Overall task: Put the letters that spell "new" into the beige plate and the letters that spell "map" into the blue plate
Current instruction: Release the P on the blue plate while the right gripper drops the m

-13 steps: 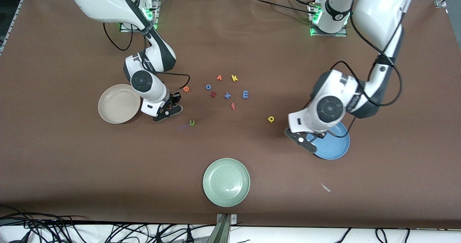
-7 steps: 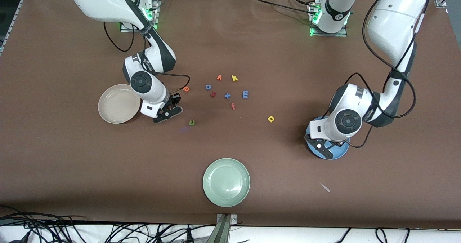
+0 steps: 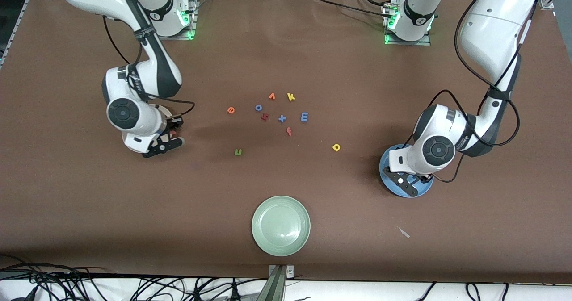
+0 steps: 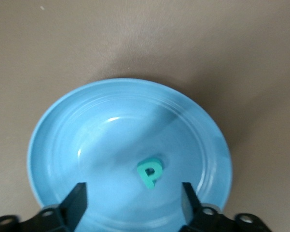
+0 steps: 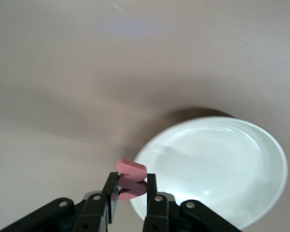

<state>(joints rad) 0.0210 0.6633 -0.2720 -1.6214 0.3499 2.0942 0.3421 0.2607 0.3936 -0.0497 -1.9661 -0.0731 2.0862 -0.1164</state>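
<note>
My left gripper hangs open over the blue plate, also seen at the left arm's end of the table. The teal p lies loose in that plate between the fingers. My right gripper is shut on the pinkish-red w, over the rim of the beige plate, which the arm mostly hides in the front view. On the table lie the green n, orange e, blue m and yellow a.
A pale green plate sits nearest the front camera. Around the blue m lie a yellow k, an orange v-shape, a blue o, a dark red piece, a blue plus and a red f.
My left gripper moved over the blue plate and opened, leaving the teal p in it. My right gripper carried the w from beside the letters to the beige plate.
</note>
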